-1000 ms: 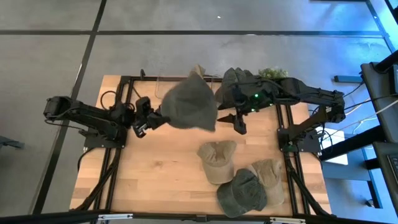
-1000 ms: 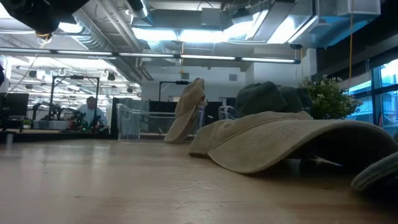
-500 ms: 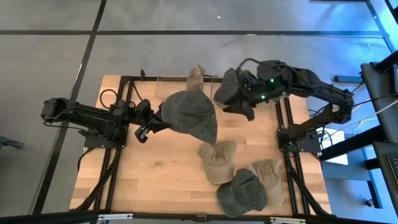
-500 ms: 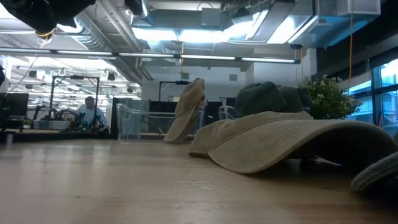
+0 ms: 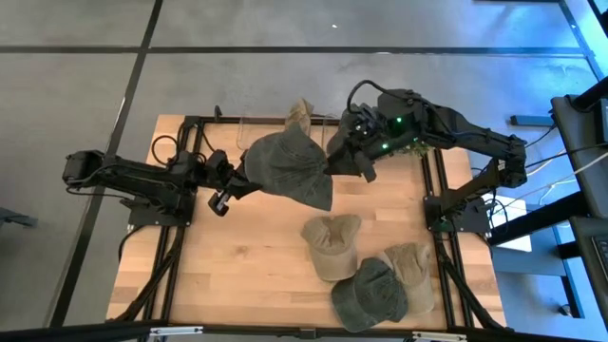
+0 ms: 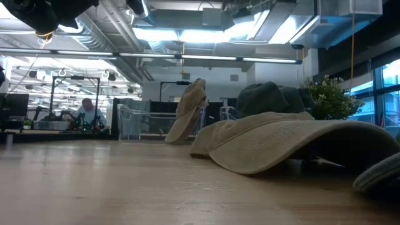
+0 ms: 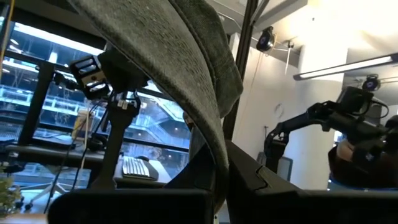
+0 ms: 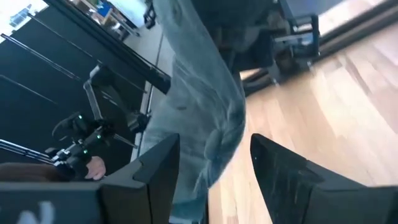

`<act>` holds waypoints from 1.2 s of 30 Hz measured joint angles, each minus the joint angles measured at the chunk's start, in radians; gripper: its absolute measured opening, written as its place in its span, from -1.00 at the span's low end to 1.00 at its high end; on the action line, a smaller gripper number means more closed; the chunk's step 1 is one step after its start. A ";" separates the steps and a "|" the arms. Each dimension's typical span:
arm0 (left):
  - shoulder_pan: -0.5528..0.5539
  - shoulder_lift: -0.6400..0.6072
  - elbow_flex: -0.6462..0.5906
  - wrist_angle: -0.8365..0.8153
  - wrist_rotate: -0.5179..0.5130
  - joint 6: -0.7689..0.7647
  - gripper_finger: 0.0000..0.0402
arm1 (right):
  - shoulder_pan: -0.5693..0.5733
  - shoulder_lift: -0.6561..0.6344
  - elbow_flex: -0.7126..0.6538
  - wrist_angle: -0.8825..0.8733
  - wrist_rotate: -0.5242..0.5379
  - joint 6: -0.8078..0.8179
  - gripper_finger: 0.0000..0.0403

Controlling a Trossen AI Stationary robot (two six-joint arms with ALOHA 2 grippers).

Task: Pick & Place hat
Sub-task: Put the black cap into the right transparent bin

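Observation:
A dark grey-green hat hangs in the air over the far middle of the table, held by my left gripper, which is shut on it at its left side. In the left wrist view the hat's cloth runs down between the fingers. My right gripper is open at the hat's right edge. In the right wrist view the hat's cloth stands in the gap between the two fingers. My left gripper pinches the hat's left edge between its two fingers, coming about level from the table's left. The hat is lifted clear of the table and spreads away from the fingers toward the right arm. My right gripper: its open fingers stand on either side of the hat's right edge; I cannot tell whether they touch it.
Two tan hats and a dark green hat lie on the near right of the table. A tan hat and dark hats sit at the far edge beside a plant. Bare wood lies at the near left.
My right gripper has moved toward the far edge and then left, up to the held hat's right edge. The hat has sunk a little and shifted in the left gripper's hold, its right part now drooping toward the near side.

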 joint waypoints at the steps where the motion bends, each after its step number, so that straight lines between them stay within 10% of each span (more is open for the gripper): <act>1: 0.000 0.000 0.000 0.001 0.000 0.000 -0.96 | 0.000 0.000 0.000 0.015 0.001 -0.002 -0.02; 24: 0.000 0.000 0.000 0.012 -0.064 0.001 -0.88 | 0.000 0.019 0.000 0.053 -0.002 -0.053 -0.81; 36: 0.000 0.000 0.001 0.012 -0.064 0.060 -0.66 | -0.001 0.017 0.000 0.050 -0.005 -0.067 -0.82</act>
